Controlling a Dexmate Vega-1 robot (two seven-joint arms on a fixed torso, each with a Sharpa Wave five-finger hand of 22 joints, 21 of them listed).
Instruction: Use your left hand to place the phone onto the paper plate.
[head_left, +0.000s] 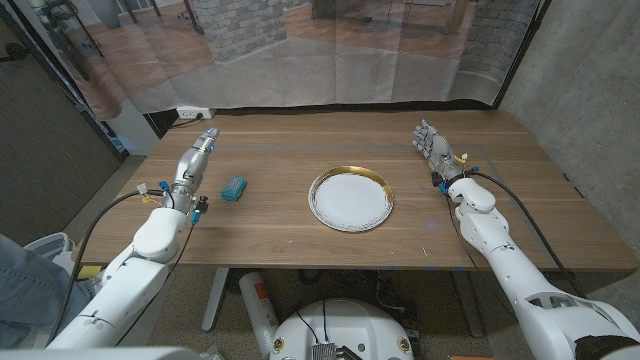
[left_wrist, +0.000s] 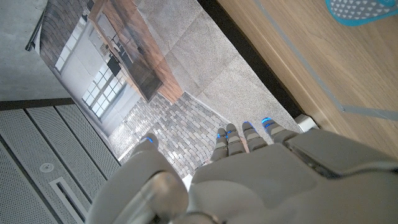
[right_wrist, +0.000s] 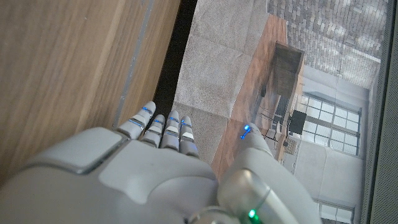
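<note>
A light blue phone (head_left: 234, 188) lies on the wooden table, left of a white paper plate (head_left: 350, 198) with a gold rim at the table's middle. My left hand (head_left: 195, 160) stands on the table's left side, fingers stretched toward the far edge, holding nothing, just left of the phone. The phone's corner (left_wrist: 357, 10) shows in the left wrist view, past my left hand (left_wrist: 249, 180). My right hand (head_left: 436, 148) is at the far right, open and empty, well apart from the plate; its fingers (right_wrist: 163, 132) reach out straight.
A grey curtain hangs behind the table's far edge (head_left: 340, 108). A power strip (head_left: 192, 114) lies on the table at the far left corner. A concrete wall stands to the right.
</note>
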